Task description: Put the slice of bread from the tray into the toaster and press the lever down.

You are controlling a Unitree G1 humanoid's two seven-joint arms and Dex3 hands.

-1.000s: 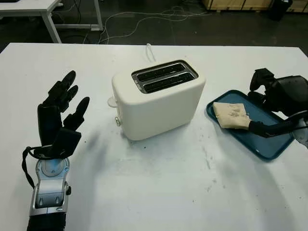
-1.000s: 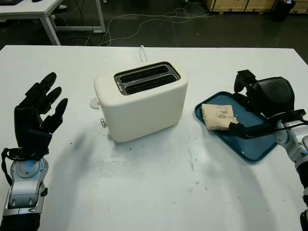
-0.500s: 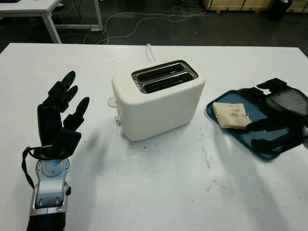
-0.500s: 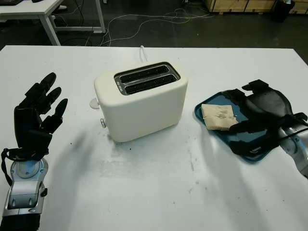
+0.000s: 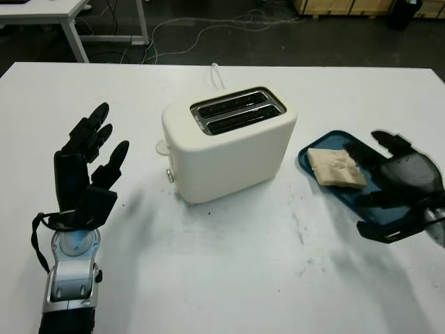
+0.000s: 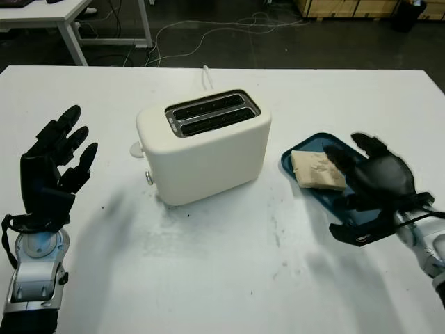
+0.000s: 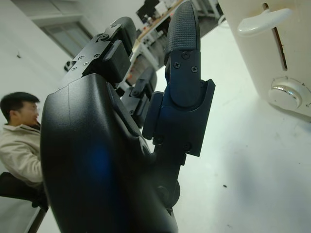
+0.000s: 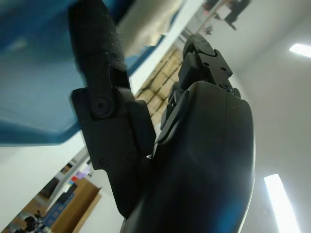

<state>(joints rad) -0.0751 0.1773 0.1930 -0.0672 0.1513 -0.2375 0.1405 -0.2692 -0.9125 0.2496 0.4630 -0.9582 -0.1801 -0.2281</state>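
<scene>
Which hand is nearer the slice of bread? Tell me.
Right. The right hand hovers open over the tray, just beside the slice of bread. The left hand is open far across the table, beyond the toaster.

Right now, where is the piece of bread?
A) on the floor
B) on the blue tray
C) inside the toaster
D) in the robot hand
B: the bread lies on the blue tray, beside the toaster, and the right robot hand over the tray holds nothing.

white table (image 5: 229, 278) | cables on dark floor (image 5: 201, 24) | seated person (image 7: 19, 131)
</scene>
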